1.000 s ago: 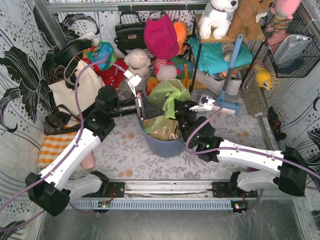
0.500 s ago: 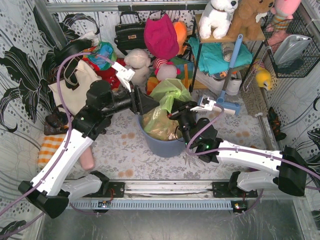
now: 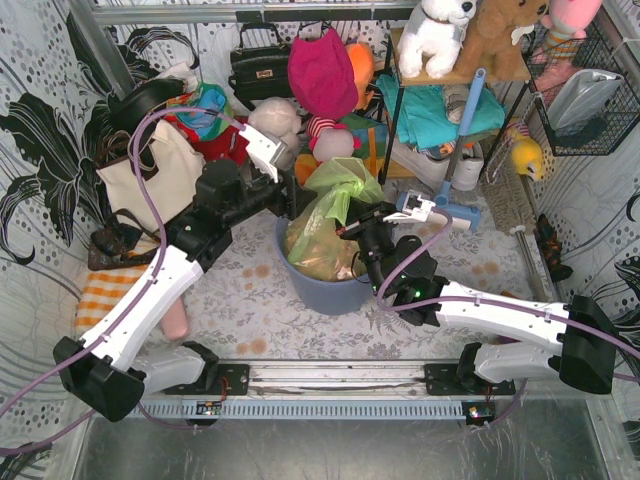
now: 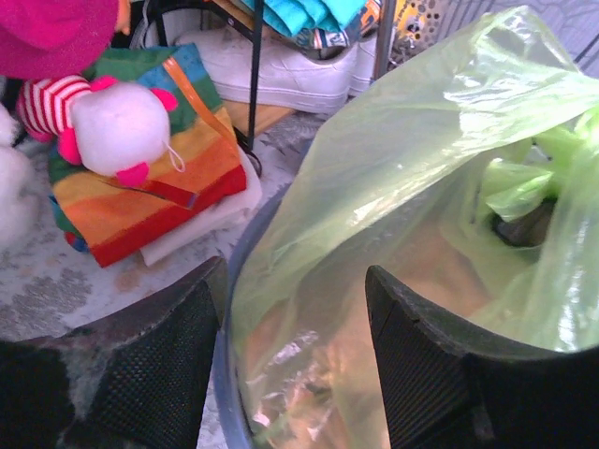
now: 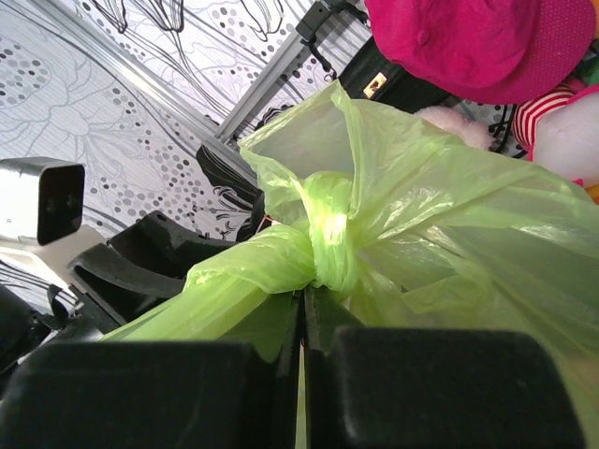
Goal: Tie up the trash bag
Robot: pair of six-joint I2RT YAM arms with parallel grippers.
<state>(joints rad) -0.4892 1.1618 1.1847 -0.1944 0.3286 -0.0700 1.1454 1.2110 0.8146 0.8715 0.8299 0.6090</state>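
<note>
**Centre of the top view.** The trash bag point(image 3: 330, 212) sits in the blue-grey bin point(image 3: 330, 292) on the tabletop point(image 3: 250, 312). Its neck is drawn up into a knot point(image 5: 329, 245), seen at the middle of the right wrist view.

**Right tool** point(image 5: 301, 374): the jaws are closed, pinching a fold of green film just below the knot.

**Left tool** point(image 4: 290, 369): the jaws are spread wide and hold nothing. Both fingers lie above the bin rim, beside the bag, at the bottom of the left wrist view.

**Hazards to watch:**
- The knot looks bunched rather than cinched, so it may slacken if you release the right tool without another pull.
- A hard pull risks tearing the thin film at the pinch point. It could also lift the bag, and perhaps the bin, off the tabletop.
- If you close the left tool where it stands, you close above the bin rim, on plastic at most.
- The plush toy point(image 4: 122, 126) at the upper left of that view is near enough to snag on a wide swing.
</note>
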